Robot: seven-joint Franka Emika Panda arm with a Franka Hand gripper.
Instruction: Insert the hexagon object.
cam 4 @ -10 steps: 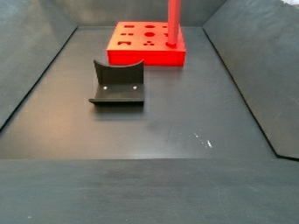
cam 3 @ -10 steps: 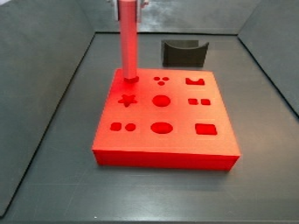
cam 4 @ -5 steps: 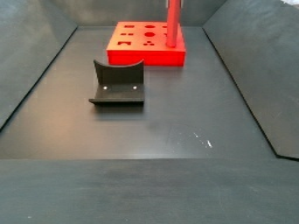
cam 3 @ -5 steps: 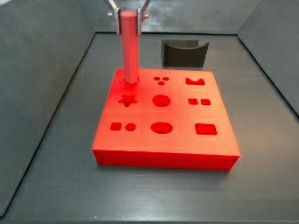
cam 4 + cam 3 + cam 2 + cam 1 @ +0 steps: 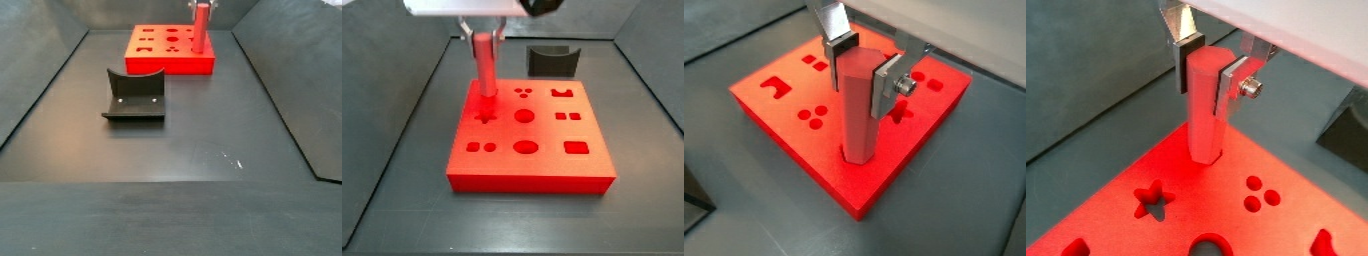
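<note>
The hexagon object (image 5: 1207, 115) is a long red bar held upright. My gripper (image 5: 1207, 65) is shut on its upper end, with a silver finger on each side, in both wrist views (image 5: 862, 65). The bar's (image 5: 858, 115) lower end meets the top of the wide red block (image 5: 791, 130) near one corner; the hole under it is hidden by the bar. In a side view the gripper (image 5: 482, 33) is above the block's (image 5: 529, 150) far left corner with the bar (image 5: 482, 75) below it. The bar (image 5: 201, 30) also shows in both side views.
The dark fixture (image 5: 134, 95) stands on the grey floor apart from the block (image 5: 160, 62); it also shows behind the block (image 5: 552, 60). The block's top has star, round and square holes (image 5: 528, 117). Grey walls enclose the floor.
My gripper has come down with the bar. The arm's white body now shows in a side view, and less of the bar stands above the block.
</note>
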